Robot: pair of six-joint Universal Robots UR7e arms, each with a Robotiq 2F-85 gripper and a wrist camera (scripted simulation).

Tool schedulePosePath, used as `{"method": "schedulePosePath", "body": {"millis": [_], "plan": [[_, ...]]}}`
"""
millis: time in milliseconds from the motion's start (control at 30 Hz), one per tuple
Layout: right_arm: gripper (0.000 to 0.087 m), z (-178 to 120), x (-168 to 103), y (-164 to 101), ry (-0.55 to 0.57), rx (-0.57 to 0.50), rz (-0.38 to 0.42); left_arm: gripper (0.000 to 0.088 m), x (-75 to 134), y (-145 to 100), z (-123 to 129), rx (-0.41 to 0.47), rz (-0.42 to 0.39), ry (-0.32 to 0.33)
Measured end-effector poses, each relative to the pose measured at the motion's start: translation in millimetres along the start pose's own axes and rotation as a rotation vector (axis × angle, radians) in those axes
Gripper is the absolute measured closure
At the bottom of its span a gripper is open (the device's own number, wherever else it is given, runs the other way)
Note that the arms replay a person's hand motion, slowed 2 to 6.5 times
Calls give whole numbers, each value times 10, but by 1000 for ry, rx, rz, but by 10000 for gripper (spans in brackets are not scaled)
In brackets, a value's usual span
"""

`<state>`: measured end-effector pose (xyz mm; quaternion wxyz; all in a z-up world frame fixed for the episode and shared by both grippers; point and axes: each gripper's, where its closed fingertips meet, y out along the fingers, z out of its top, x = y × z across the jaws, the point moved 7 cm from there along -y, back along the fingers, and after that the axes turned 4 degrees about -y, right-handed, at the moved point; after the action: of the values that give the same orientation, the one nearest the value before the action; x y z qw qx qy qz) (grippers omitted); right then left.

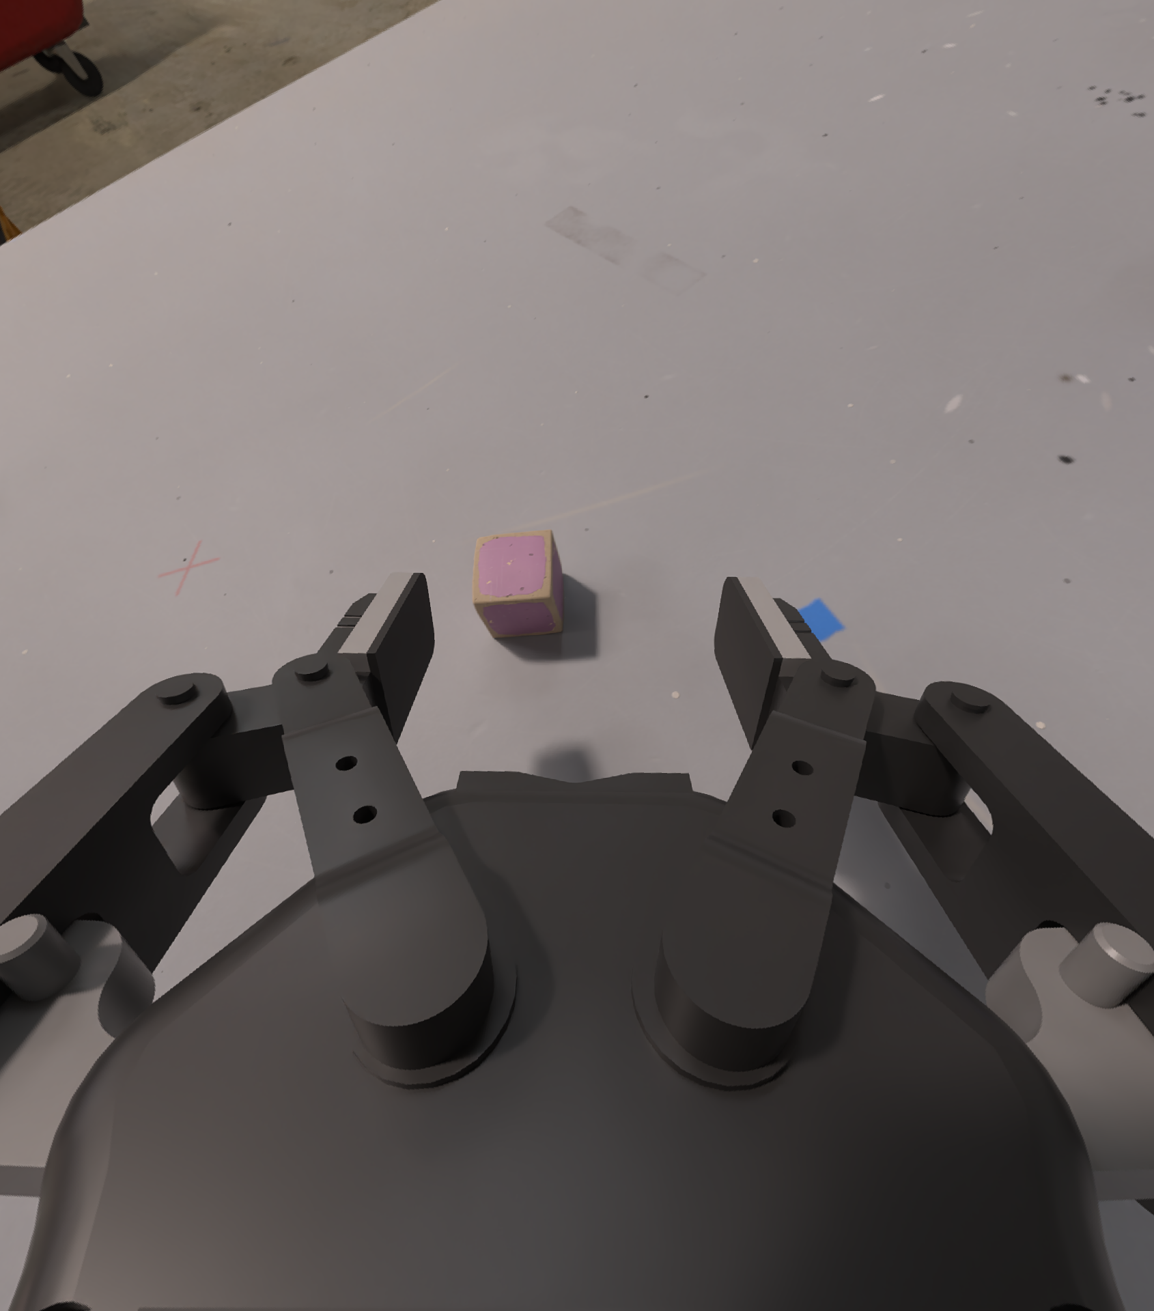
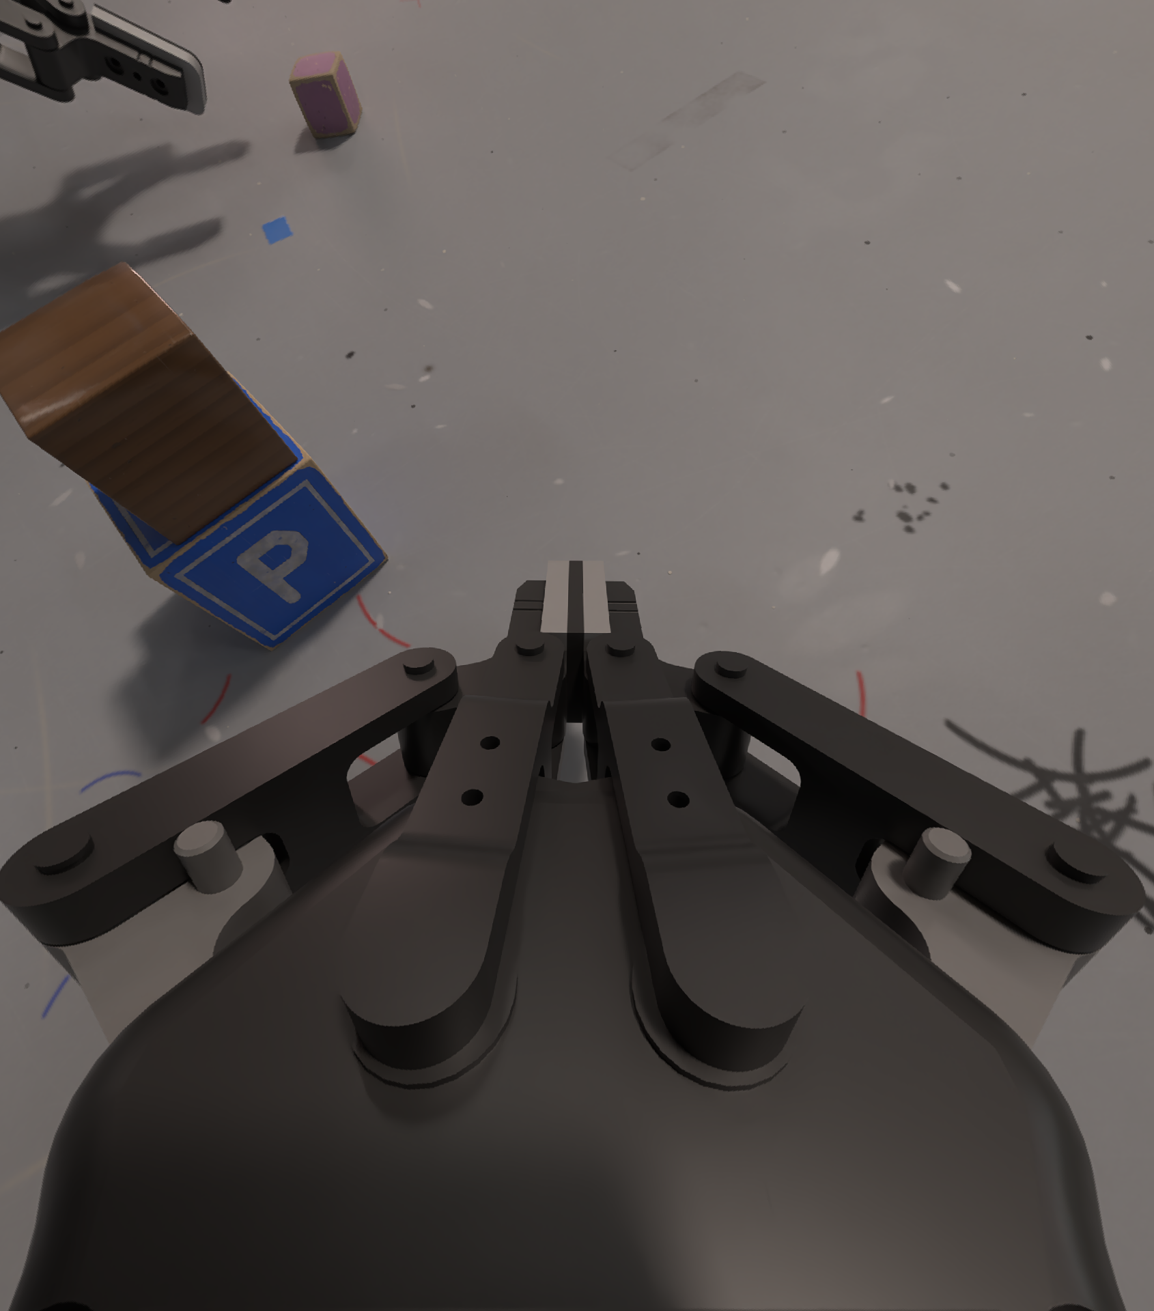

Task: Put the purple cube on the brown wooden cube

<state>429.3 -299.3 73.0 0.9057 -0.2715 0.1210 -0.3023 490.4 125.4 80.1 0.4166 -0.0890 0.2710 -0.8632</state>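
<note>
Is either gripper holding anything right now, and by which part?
Nothing is held. The left gripper is open, short of the purple cube on the table. The right gripper is shut on nothing.

Dark grey metal hands (image 1: 574,624) (image 2: 575,596), pale fingertip strips (perhaps rubber), paired screw holes

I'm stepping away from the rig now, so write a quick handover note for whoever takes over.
Left gripper: open, empty, just short of the purple cube, which sits alone on the table.
Right gripper: shut, empty, off to the side.
Brown wooden cube: stacked on a blue block.
Done: nothing grasped yet.
Left: grip the purple cube, carry it over, set it on the brown wooden cube.
</note>
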Motion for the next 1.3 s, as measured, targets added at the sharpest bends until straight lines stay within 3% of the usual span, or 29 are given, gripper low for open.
{"method": "schedulePosePath", "body": {"millis": [233,367,600,800,1000,1300], "plan": [[874,-10,1,0,-5,-8,-7,158,-154,105,-72,-92,71,-21],[874,-17,7,0,-1,-11,-11,275,-160,205,-61,-136,74,-9],[874,-28,15,4,2,-16,-16,587,-154,384,-41,-216,54,7],[874,-32,29,-2,6,-15,-21,606,-49,421,75,-198,14,49],[874,-28,39,1,13,-10,-17,605,409,327,413,-77,-139,118],[874,-37,43,4,12,-19,-17,605,1424,135,966,43,-488,260]]}}
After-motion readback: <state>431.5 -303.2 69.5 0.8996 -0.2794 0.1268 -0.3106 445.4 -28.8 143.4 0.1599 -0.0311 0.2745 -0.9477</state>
